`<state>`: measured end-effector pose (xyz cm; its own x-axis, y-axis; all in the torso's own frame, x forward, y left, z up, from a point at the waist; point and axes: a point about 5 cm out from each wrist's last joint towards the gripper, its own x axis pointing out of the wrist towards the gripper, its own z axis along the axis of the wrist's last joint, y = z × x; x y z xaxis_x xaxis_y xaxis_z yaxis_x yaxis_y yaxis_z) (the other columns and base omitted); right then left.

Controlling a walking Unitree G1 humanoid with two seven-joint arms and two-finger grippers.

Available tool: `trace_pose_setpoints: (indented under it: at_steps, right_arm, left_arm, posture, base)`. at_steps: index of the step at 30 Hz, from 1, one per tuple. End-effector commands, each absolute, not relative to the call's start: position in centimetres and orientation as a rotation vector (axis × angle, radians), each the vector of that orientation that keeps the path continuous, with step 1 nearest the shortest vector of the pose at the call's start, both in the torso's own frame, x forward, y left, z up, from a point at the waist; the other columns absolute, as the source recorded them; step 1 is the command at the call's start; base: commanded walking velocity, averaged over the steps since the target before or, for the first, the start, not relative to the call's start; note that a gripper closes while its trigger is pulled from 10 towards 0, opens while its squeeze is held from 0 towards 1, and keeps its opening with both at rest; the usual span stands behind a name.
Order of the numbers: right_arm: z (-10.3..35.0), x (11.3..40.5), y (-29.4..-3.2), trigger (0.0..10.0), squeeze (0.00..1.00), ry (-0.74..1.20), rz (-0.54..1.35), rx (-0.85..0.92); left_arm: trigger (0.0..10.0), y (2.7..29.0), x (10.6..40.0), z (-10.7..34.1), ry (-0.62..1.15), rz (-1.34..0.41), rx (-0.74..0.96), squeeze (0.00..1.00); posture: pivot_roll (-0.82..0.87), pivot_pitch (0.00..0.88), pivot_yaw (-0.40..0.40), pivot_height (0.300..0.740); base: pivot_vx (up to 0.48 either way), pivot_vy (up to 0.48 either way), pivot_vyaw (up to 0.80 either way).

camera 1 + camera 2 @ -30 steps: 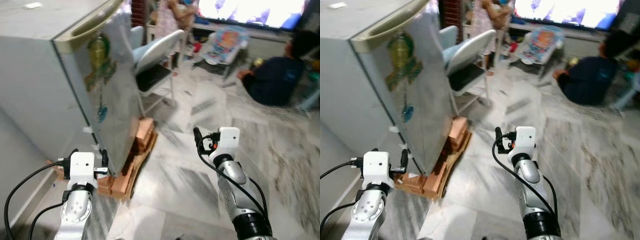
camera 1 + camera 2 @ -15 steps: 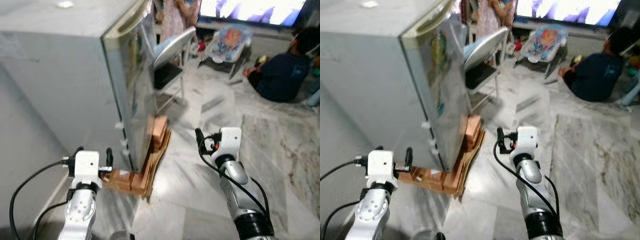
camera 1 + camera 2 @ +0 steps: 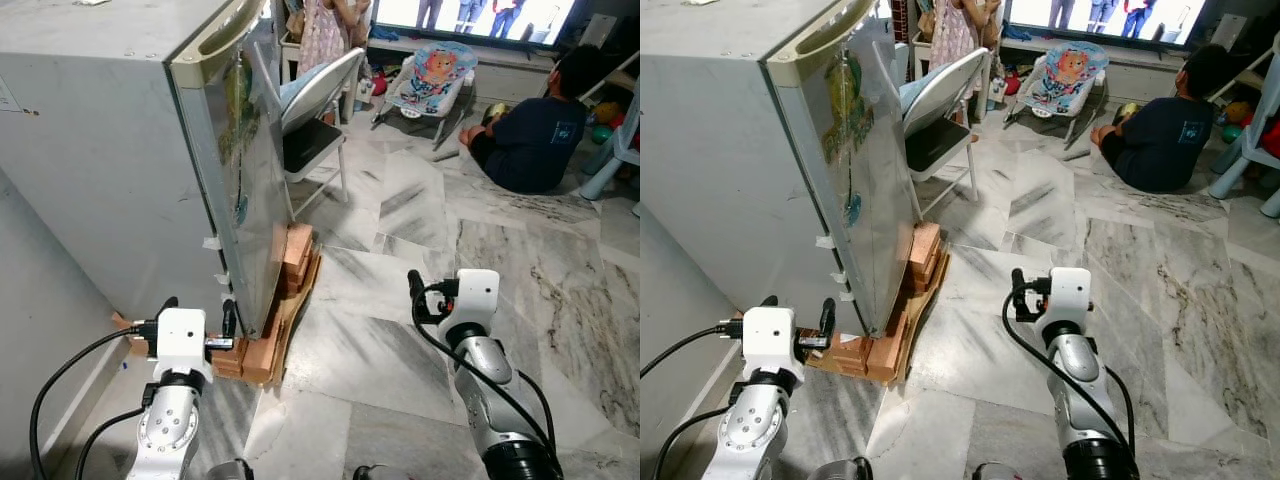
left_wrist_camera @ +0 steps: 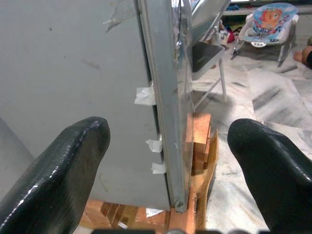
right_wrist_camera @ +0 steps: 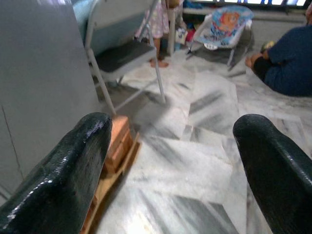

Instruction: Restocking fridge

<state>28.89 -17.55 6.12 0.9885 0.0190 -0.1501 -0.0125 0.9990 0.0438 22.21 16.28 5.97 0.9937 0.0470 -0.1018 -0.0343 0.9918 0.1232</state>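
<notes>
Grey fridge (image 3: 120,150) on wooden blocks (image 3: 285,290); apparently marble floor (image 3: 400,330).

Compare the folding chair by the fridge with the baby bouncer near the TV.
The folding chair is plain grey metal with a dark seat; the baby bouncer is bright blue with a cartoon print. The chair stands tall beside the fridge; the bouncer sits low, farther off. Both are unoccupied.

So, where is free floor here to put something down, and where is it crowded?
Free: the marble floor between the fridge and the right gripper, and the stretch towards the seated person. Crowded: the fridge's base with the bricks, the folding chair behind it, and the baby bouncer.
</notes>
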Motion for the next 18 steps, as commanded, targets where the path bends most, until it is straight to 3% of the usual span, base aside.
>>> trace_pose_setpoints:
  at_steps: [1,4,8,18]
  right_arm:
    - [6.52,29.13,-17.5,10.0,0.0,0.136,0.013,0.043]
    - [6.66,29.22,-17.43,10.0,0.0,0.126,0.018,0.04]
    - [6.8,29.35,-17.51,10.0,0.0,0.122,0.019,0.034]
    - [6.97,29.56,-17.55,10.0,0.0,0.115,0.02,0.03]
  left_arm:
    - [10.0,16.29,22.48,6.39,0.085,0.025,0.127,0.0]
    - [10.0,16.53,22.71,6.5,0.081,0.026,0.127,0.0]
    - [10.0,16.64,22.92,6.48,0.083,0.03,0.127,0.0]
    - [10.0,16.55,23.24,6.42,0.095,0.043,0.117,0.0]
  posture:
    - [-0.01,0.043,-0.018,0.74]
    - [-0.02,0.039,-0.005,0.74]
    - [-0.03,0.038,-0.005,0.74]
    - [-0.03,0.045,-0.005,0.74]
  base:
    - [0.345,0.0,-0.8]
    - [0.393,0.0,-0.62]
    - [0.394,0.0,0.0]
    - [0.333,0.341,0.0]
